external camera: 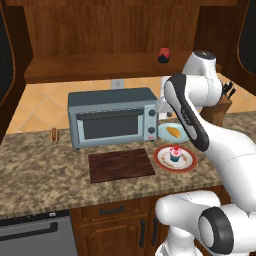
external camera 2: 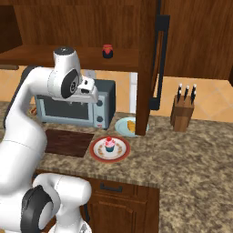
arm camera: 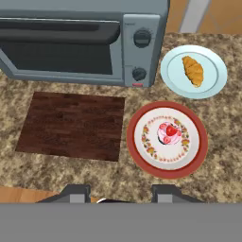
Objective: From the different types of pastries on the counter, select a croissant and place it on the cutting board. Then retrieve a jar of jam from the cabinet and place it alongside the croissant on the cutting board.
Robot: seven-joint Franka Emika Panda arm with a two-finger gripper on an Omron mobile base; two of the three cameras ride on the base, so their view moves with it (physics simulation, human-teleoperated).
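Observation:
The golden croissant (external camera: 173, 132) (external camera 2: 131, 125) (arm camera: 193, 71) lies on a light blue plate (arm camera: 171, 78) to the right of the toaster oven. The dark wooden cutting board (external camera: 121, 164) (external camera 2: 66, 142) (arm camera: 71, 125) lies bare on the counter (external camera: 40, 165) in front of the oven. A red jar of jam (external camera: 164, 55) (external camera 2: 107, 51) stands on the cabinet shelf (external camera: 90, 65). My gripper (arm camera: 120, 194) hangs open high above the counter, between the board and the cupcake plate, holding nothing. The pink-frosted cupcake (external camera: 175, 153) (external camera 2: 109, 144) (arm camera: 169, 133) sits on a red-rimmed plate (arm camera: 137, 142). A hot-dog-like bun (external camera: 54, 134) lies left of the oven.
The grey toaster oven (external camera: 112, 117) (arm camera: 71, 42) stands at the back of the counter under the shelf. A wooden knife block (external camera: 222, 107) (external camera 2: 182, 111) stands to the right. An open cabinet door hangs above the counter near the croissant plate.

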